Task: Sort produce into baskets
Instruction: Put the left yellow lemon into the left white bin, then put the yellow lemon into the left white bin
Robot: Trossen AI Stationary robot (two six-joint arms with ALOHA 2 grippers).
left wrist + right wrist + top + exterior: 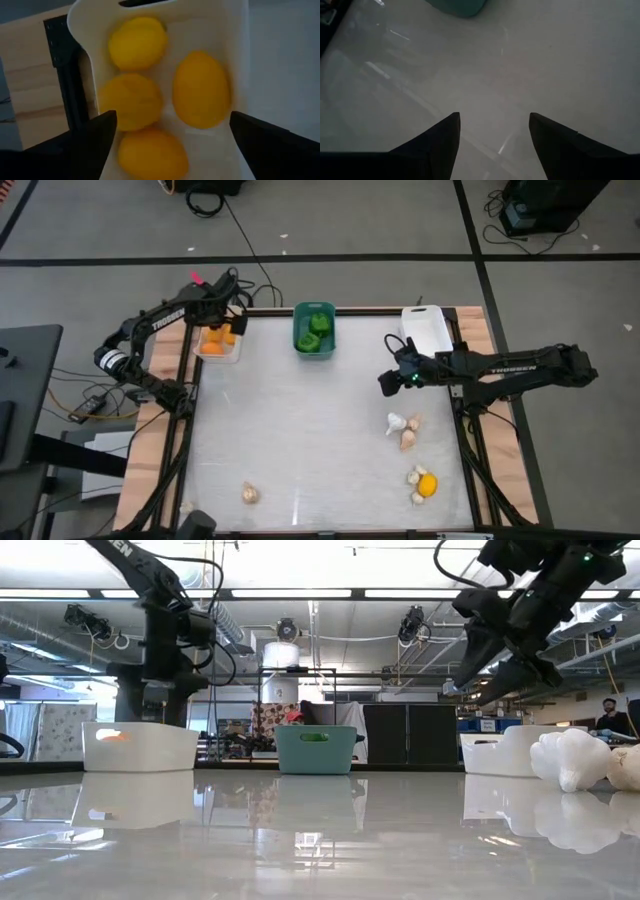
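Observation:
My left gripper (170, 135) hangs open, pointing down over the white basket (218, 343) at the table's far left. Several orange-yellow fruits (200, 90) lie in that basket, below and between the fingers, untouched. My right gripper (390, 380) hovers open above bare table at the right, with nothing between its fingers (495, 130). The teal basket (314, 330) at the far middle holds green peppers. Loose on the table are pale bulbs (403, 427), one orange fruit (428, 486) with bulbs beside it, and a lone bulb (250, 493).
A second white basket (427, 330) stands at the far right, just beyond my right gripper. The wooden table frame (160, 430) borders the white tabletop. Open tabletop stretches across the middle between the baskets and the loose produce.

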